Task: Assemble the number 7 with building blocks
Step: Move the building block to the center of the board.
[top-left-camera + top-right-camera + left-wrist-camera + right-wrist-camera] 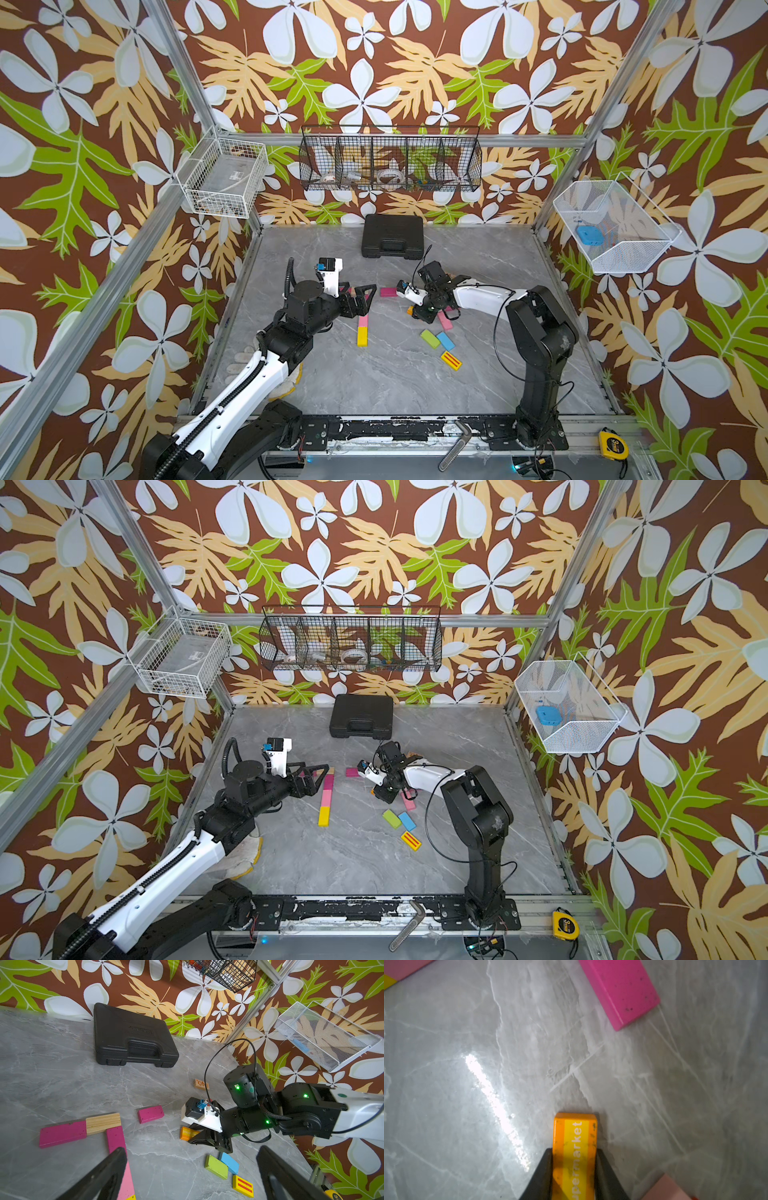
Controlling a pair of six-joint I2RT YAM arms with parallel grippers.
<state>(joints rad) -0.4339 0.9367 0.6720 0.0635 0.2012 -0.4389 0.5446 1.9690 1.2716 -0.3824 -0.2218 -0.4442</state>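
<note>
We are picking up: our right gripper (575,1152) pinches the orange block (574,1134) on the table (395,374), right of the half-built seven (326,796) where our left gripper (368,297) hangs spread wide, so next we should lift it and carry it left to the figure.

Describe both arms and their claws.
Both arms: black joints, white shells. The left arm carries a ribbed black cable hose; the right arm has a thin black cable and shows green lights. The left claw and right claw have black wedge-shaped fingers and a white camera block with a blue plug.
</note>
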